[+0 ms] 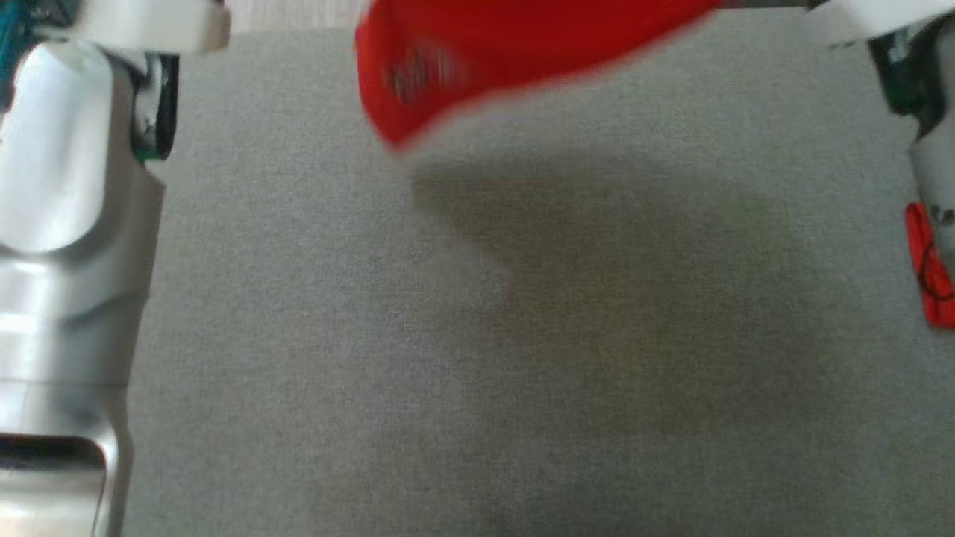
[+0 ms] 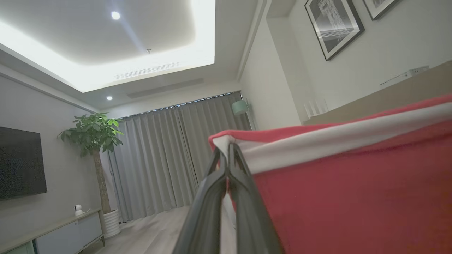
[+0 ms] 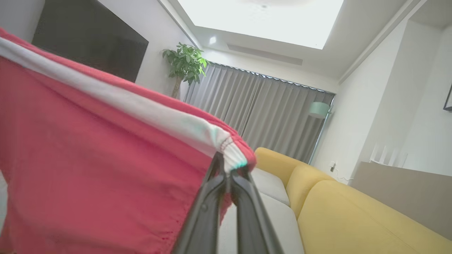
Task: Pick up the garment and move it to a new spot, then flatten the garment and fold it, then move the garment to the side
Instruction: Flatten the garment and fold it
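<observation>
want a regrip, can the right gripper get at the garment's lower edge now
Probably not: the right gripper is shut on a white-banded corner of the garment, so it must let go first.

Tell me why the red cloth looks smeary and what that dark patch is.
Head view: the red fabric garment is motion-blurred, its soft shadow darkening the grey woven surface below; left wrist view: the recessed ceiling light glares white; right wrist view: same glare.

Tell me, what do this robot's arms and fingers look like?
The left arm has a smooth, rounded, silvery-white shell and a dark joint edged in teal. The right arm is pale too, with a dark joint. The left fingers and right fingers are long, slim and dark, tapering to the tips.
</observation>
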### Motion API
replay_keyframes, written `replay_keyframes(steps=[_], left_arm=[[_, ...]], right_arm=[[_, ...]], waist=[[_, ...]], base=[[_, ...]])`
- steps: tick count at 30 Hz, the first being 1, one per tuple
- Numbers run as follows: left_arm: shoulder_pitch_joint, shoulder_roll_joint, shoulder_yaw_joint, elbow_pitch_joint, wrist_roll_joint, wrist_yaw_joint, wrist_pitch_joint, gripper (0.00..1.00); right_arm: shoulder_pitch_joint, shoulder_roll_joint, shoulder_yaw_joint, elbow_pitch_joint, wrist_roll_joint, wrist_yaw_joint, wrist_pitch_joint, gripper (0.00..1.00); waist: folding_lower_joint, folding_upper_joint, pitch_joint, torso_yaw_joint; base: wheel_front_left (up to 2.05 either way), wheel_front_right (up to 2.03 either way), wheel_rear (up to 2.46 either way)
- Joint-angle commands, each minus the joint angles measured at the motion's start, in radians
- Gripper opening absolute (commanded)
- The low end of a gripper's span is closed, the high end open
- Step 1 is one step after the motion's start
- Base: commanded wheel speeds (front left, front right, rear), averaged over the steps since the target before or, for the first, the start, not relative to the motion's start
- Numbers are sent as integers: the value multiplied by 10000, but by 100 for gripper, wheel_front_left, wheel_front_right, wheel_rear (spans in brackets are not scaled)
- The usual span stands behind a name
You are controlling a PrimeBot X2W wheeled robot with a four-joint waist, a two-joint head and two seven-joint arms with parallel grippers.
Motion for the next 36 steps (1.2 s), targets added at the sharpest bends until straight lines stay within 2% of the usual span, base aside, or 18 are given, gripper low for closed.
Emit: replay_keyframes(steps=[1,7,9,14,23,30,36], left_arm=[[-461,308,420,-200,59,174,-155,0],[955,-80,331,182,-235,50,-337,0],[3214,-546,337,115,-536,73,-349,0],[6301,-1174,884,145,-1029,73,-352,0],[9859,-1763,1459,-105,-795,-344,-353,0],[10907,-1877,1847,-701,-357,-525,-353,0],[9463,-1524,1744,-939,256,-909,-353,0]], right_arm=[[-198,160,-264,68,-261,-7,-163,0],[753,346,-323,621,-864,-7,-311,0],[2528,357,70,575,-634,-7,-316,0],[5056,471,431,623,-293,-7,-317,0],[8285,744,687,157,123,-7,-318,0],[9619,631,733,-524,421,-7,-319,0],[8993,775,684,-872,1071,-7,-259,0]], waist=[[-4,0,76,74],[-4,0,-69,232],[-4,0,-206,285],[-4,0,-555,264],[-4,0,-1575,327],[-4,0,-1969,331],[-4,0,-1423,-16]], base=[[0,0,0],[0,0,0],[0,0,0],[0,0,0],[0,0,0],[0,0,0],[0,0,0]])
